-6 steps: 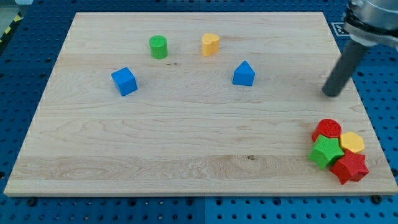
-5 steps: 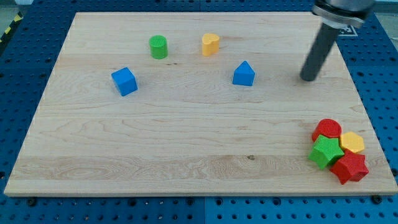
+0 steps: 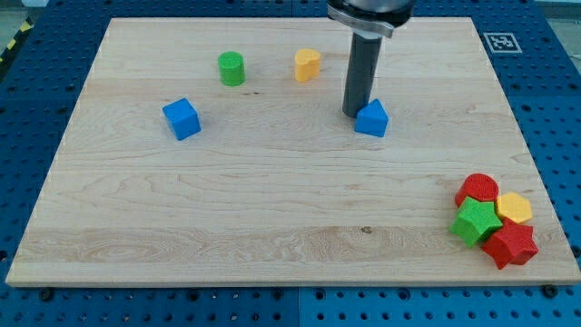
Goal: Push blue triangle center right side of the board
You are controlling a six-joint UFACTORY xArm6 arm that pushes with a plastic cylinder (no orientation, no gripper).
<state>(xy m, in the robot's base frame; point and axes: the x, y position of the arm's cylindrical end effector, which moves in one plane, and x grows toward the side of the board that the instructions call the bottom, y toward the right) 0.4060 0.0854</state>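
The blue triangle (image 3: 372, 119) lies on the wooden board (image 3: 272, 200), a little right of the middle and toward the view's top. My tip (image 3: 353, 113) stands at the triangle's upper left edge, touching it or very nearly so. The dark rod rises from there to the view's top.
A blue cube (image 3: 182, 118) lies at the left. A green cylinder (image 3: 231, 68) and a yellow block (image 3: 308, 64) lie near the top. At the lower right corner sits a cluster: a red block (image 3: 478, 189), a yellow block (image 3: 514, 208), a green block (image 3: 477, 222), a red block (image 3: 510, 245).
My tip has swept from the board's right side leftward to the blue triangle's upper left. The triangle has shifted a little to the right and down.
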